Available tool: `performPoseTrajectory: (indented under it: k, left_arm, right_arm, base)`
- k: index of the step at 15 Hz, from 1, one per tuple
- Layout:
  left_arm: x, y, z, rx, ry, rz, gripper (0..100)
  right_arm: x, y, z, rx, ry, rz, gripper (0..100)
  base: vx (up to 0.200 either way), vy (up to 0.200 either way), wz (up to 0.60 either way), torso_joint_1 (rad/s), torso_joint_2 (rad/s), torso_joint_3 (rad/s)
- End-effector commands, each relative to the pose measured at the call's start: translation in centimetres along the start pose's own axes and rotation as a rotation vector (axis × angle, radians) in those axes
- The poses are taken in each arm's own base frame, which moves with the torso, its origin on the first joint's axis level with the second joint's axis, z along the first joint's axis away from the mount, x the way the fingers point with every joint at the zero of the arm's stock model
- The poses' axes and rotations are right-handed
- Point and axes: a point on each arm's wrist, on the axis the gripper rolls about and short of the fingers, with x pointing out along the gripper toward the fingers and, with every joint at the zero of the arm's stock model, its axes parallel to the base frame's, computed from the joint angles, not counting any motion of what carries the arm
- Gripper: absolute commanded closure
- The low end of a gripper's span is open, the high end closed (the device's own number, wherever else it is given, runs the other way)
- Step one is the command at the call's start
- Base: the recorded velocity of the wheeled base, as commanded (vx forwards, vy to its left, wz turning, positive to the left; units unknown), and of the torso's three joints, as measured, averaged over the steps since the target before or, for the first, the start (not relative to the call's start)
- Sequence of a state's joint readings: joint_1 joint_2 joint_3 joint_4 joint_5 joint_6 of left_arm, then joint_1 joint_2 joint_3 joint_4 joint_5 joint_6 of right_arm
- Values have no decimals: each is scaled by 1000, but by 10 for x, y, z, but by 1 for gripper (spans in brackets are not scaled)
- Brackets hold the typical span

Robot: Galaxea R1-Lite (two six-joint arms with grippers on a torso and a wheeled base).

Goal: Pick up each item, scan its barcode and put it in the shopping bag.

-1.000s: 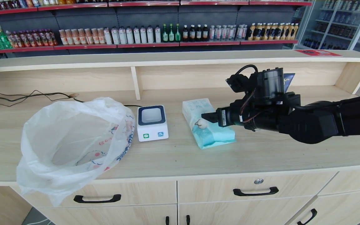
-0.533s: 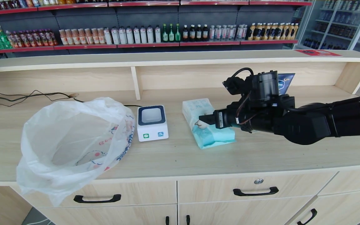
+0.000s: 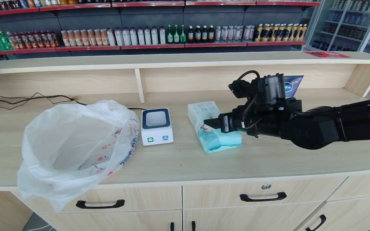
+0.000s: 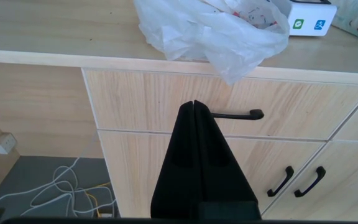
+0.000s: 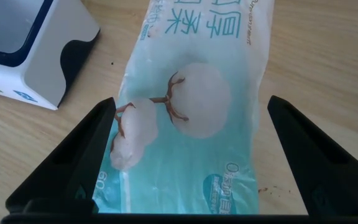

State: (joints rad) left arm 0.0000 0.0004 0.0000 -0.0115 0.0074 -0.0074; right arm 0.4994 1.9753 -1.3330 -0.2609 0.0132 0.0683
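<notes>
A light-blue soft pack of tissues [image 3: 211, 126] lies flat on the wooden counter [image 3: 185, 157], right of the white barcode scanner [image 3: 156, 126]. My right gripper [image 3: 209, 123] hovers just over the pack, open, with one finger on each side of it; the pack [image 5: 191, 106] lies between the spread fingers [image 5: 73, 168], scanner corner [image 5: 27, 53] beside it. The white plastic shopping bag [image 3: 75, 144] lies open at the counter's left. My left gripper [image 4: 194, 115] hangs shut and empty below the counter front, facing the drawers; the bag [image 4: 216, 28] and scanner [image 4: 309, 15] sit above it.
A blue packet [image 3: 291, 84] stands behind my right arm against the counter's raised back shelf [image 3: 185, 61]. Black cables [image 3: 27, 98] run along the counter's far left. Drawers with black handles [image 3: 262, 196] sit below the front edge. Shelves of bottles [image 3: 153, 33] line the rear wall.
My right gripper has moved a little to the left and down over the tissue pack, uncovering more of the blue packet behind it. The bag, scanner and pack have not moved.
</notes>
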Motion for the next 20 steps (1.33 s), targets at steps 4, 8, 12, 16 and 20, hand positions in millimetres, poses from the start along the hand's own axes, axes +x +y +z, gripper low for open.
performPoseTrajectory:
  k: [4,8,12,16,20]
  left_arm:
    - [0,0,0,0,0,0,100]
    - [0,0,0,0,0,0,100]
    - [0,0,0,0,0,0,100]
    - [0,0,0,-2,0,0,100]
    - [0,0,0,-2,0,0,100]
  right_arm:
    - [-1,-1,2,-2,-8,-13,0]
    - [3,-2,-2,-7,8,-25,0]
    - [6,-4,-4,-44,15,-26,0]
    - [5,-3,-10,-56,36,-1,0]
    - [0,-3,-22,-76,78,36,0]
  base:
    - [0,50,0,-2,-1,1]
    - [0,0,0,0,0,0]
    - [0,0,0,0,0,0]
    - [0,0,0,0,0,0]
    - [0,0,0,0,0,0]
